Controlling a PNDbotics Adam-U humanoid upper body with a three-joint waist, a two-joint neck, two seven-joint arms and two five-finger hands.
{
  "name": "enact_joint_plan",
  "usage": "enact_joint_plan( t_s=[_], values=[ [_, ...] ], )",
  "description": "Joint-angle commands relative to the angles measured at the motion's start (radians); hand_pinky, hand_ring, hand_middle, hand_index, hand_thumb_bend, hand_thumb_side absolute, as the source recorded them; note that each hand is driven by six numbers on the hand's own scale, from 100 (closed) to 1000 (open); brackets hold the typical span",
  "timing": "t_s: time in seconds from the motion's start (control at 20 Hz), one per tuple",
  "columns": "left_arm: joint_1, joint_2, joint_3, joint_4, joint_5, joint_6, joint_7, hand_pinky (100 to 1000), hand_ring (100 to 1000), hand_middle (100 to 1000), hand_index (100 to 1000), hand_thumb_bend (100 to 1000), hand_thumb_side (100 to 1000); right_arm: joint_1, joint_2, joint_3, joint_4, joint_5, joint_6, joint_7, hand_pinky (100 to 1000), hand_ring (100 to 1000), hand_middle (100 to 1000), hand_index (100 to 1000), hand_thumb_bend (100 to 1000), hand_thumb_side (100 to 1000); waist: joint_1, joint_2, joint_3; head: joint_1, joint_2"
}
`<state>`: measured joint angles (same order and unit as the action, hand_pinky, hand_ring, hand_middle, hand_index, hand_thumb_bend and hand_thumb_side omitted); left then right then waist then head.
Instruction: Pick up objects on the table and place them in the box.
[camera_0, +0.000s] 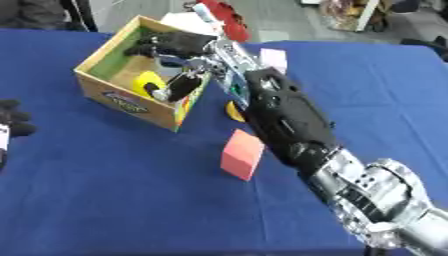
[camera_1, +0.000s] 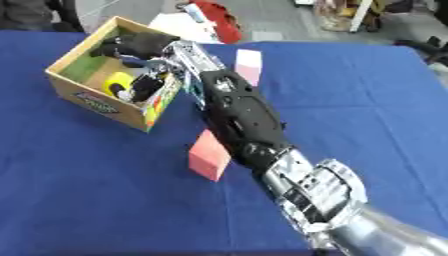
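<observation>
My right hand (camera_0: 171, 44) hovers over the box (camera_0: 105, 95), fingers open, empty; the red block (camera_0: 241, 154) lies back nearer me on the worktop.

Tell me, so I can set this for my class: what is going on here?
The robot's right hand is reaching into the wooden box on a blue table, above a yellow object inside it. A pink block waits beside the arm, a paler pink block lies behind it, and something yellow peeks from under the arm. The left hand idles at the left edge.
</observation>
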<state>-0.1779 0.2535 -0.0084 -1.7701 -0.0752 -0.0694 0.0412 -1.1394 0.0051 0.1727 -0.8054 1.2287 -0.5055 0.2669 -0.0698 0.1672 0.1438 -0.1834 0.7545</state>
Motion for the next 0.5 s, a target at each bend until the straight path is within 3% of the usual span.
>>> enact_joint_plan(
  t_s=[0.05,0.25,0.3,0.35,0.5],
  values=[
    [-0.008,0.003,0.003,-0.016,0.002,-0.001,-0.001,678,571,576,772,100,710,-0.023,-0.024,-0.021,-0.016,0.003,0.01,-0.03,803,829,953,1000,100,626,0.012,-0.006,-0.004,-0.004,-0.007],
    [-0.001,0.006,0.008,-0.014,0.0,-0.001,0.002,678,570,576,772,100,710,-0.041,-0.098,-0.052,-0.024,-0.095,0.033,-0.005,840,881,988,1000,100,522,0.009,-0.011,-0.015,-0.001,-0.004],
    [0.001,0.007,0.009,-0.014,-0.001,-0.001,0.003,678,570,576,772,100,710,-0.044,-0.118,-0.06,-0.023,-0.118,0.043,0.008,857,905,996,1000,100,452,0.008,-0.013,-0.017,0.001,-0.003],
    [0.003,0.009,0.01,-0.014,-0.002,0.0,0.004,678,570,575,772,100,710,-0.046,-0.142,-0.071,-0.02,-0.14,0.054,0.022,873,921,999,1000,100,487,0.007,-0.014,-0.019,0.003,-0.003],
    [0.009,0.012,0.014,-0.013,-0.004,0.0,0.008,678,569,575,772,100,710,-0.045,-0.204,-0.11,0.011,-0.203,0.093,0.063,931,966,1000,1000,100,464,0.004,-0.018,-0.025,0.011,-0.002]
  ],
)
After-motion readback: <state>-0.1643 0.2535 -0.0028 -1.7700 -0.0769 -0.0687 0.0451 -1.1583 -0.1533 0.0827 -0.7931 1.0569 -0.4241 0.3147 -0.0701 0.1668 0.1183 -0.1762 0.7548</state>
